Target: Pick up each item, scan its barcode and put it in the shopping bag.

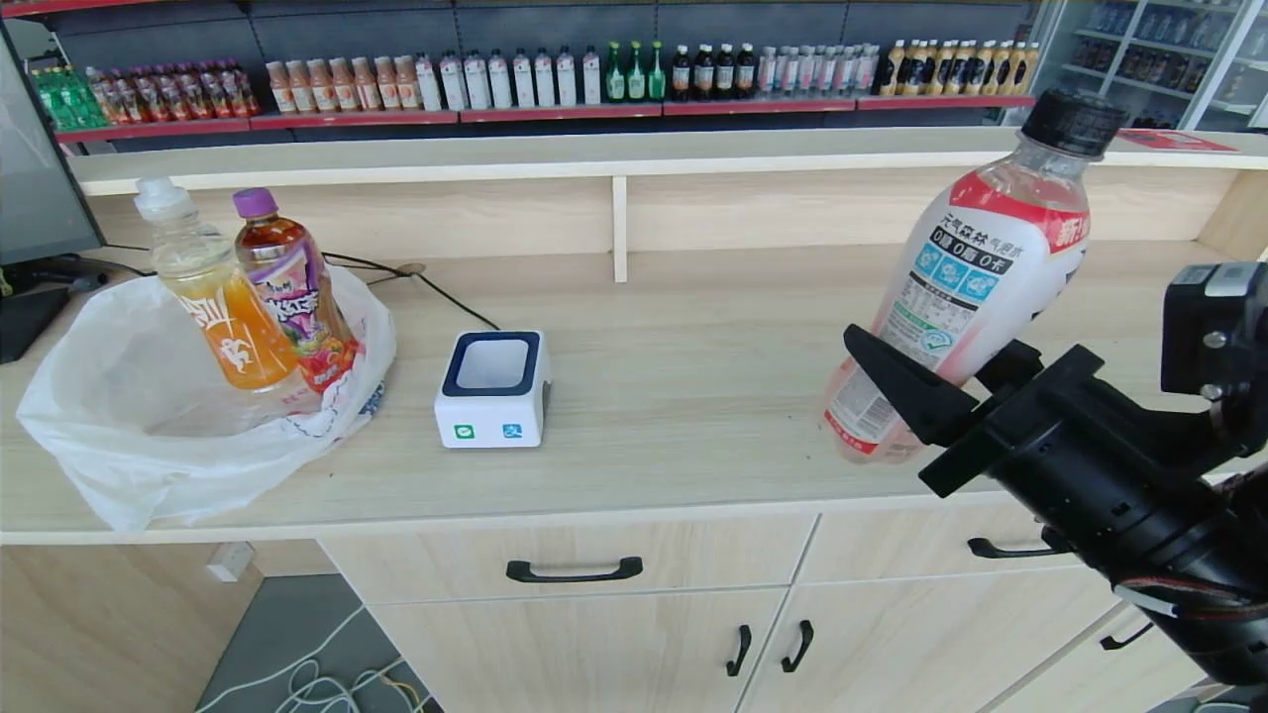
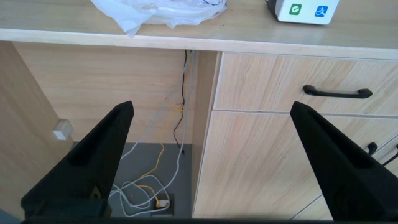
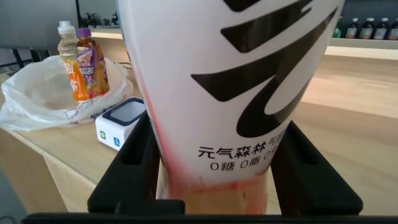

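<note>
Pink-white bottle (image 1: 976, 257) leans, pinched near its base by the right hand (image 1: 929, 364), cap uppermost.

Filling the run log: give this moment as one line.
right gripper: shut on pink bottle, tilted | left gripper: open, before counter edge | scanner: beside bag | shopping bag: two bottles inside

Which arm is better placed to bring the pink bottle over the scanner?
Right. The right end effector grips the bottle above the counter; the left end effector hangs open, empty, in front of the counter edge.
</note>
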Controlling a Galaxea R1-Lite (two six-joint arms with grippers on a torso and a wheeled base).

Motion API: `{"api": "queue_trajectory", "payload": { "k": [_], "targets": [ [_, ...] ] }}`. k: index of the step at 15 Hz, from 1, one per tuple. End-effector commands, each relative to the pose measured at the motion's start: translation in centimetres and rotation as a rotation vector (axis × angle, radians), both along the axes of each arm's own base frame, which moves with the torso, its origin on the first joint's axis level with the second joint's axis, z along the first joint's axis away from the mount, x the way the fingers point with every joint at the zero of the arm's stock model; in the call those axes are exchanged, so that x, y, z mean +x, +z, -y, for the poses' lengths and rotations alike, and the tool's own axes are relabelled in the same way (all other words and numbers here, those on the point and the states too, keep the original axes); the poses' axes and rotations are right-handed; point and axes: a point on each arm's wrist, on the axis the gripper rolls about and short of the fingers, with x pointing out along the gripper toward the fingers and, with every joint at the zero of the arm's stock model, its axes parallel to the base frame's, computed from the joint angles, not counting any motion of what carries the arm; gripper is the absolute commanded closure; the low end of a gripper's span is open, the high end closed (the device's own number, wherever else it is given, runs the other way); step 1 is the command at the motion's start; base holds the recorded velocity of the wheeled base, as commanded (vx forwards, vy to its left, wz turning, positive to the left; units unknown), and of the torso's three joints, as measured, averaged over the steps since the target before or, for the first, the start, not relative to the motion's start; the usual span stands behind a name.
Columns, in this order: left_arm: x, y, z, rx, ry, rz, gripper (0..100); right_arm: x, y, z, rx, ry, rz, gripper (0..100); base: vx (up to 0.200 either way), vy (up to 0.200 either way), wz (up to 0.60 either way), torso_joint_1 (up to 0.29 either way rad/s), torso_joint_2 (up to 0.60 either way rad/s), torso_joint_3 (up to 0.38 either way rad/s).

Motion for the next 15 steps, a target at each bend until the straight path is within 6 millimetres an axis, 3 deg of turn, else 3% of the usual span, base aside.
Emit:
{"api": "queue_trajectory", "payload": {
  "k": [1, 11, 15],
  "targets": [
    [0.00, 0.00, 0.00, 0.000, 0.000, 0.000, 0, 0.16, -0.05, -0.08, 0.000, -0.003, -0.001, 100, 0.000, 0.000, 0.00, 0.000, 0.00, 0.000],
    [0.00, -0.01, 0.00, 0.000, 0.000, -0.001, 0, 0.41, -0.09, 0.47, 0.037, -0.072, -0.028, 100, 0.000, 0.000, 0.00, 0.000, 0.00, 0.000],
    [0.00, -0.01, 0.00, -0.002, 0.001, -0.001, 0, 0.43, -0.09, 0.50, 0.037, -0.073, -0.028, 100, 0.000, 0.200, 0.00, -0.006, 0.00, 0.002]
  ]
}}
